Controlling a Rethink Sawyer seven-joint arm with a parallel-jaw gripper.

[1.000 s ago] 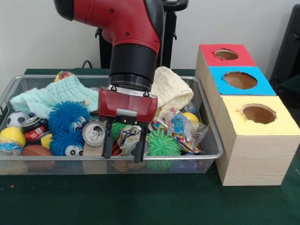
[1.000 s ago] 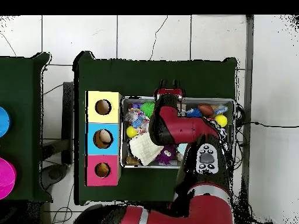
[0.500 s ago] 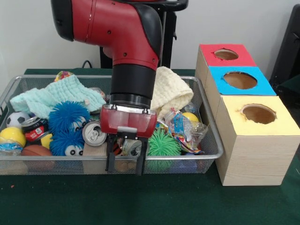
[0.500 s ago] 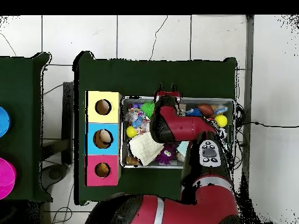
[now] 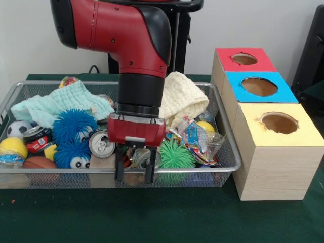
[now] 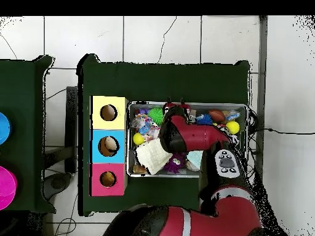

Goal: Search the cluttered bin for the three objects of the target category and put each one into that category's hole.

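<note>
While I watched from far away, my gripper (image 5: pixel 134 169) hung at a slant over the front edge of the wire basket (image 5: pixel 223 169), its two fingers spread apart and holding nothing. The basket's long side ran left to right in the front view, full of balls, cans and cloths. I could pick out a soft toy creature in the pile. A green spiky ball (image 5: pixel 175 155) sat just beside the fingers. The red-topped box's hole (image 5: pixel 244 58) stood farthest back in the row of boxes.

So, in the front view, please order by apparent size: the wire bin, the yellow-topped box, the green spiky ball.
1. wire bin, widest.
2. yellow-topped box, nearest the camera, which flatters it.
3. green spiky ball, clearly smallest.
</note>
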